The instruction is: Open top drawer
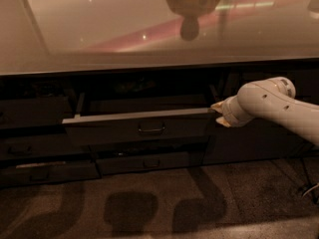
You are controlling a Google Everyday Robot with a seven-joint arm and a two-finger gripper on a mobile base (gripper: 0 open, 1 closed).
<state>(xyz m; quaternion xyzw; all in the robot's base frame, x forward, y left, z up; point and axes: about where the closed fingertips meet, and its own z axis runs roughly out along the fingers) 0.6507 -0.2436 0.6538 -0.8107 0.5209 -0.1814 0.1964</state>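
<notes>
We are holding our gripper (220, 114) at the right end of the pale rim of the top drawer (114, 128), which is sitting partly pulled out beneath the glossy countertop (99, 39), and we are not managing to tell whether the gripper is spread or clamped.

Glossy pale countertop (99, 34), dark carpeted floor (259, 208)
</notes>
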